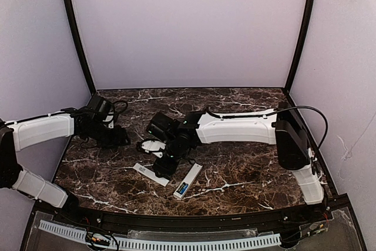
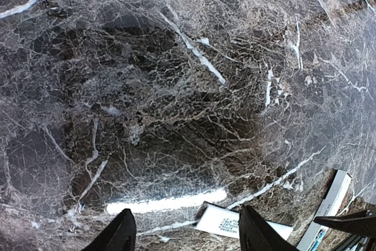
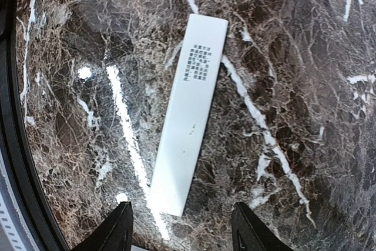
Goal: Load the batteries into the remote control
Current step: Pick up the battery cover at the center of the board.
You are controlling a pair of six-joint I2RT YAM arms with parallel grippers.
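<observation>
The remote control (image 1: 188, 180) is a slim white bar lying on the marble near the front, with a dark and blue patch (image 1: 182, 190) at its near end. It also shows at the left wrist view's lower right edge (image 2: 332, 201). No loose blue battery shows clearly. A second flat white strip with printed text (image 3: 191, 116) lies to its left (image 1: 148, 173). My right gripper (image 3: 183, 228) is open just above that strip's near end, in the top view (image 1: 163, 165). My left gripper (image 2: 188, 233) is open and empty, farther left (image 1: 119, 139).
The dark marble table (image 1: 235, 168) ends in a black raised rim (image 1: 194, 218) at the front. Purple walls stand at the back and sides. The right arm's white forearm (image 1: 238, 129) stretches across the table's middle. The printed strip's end (image 2: 235, 223) lies near my left fingertips.
</observation>
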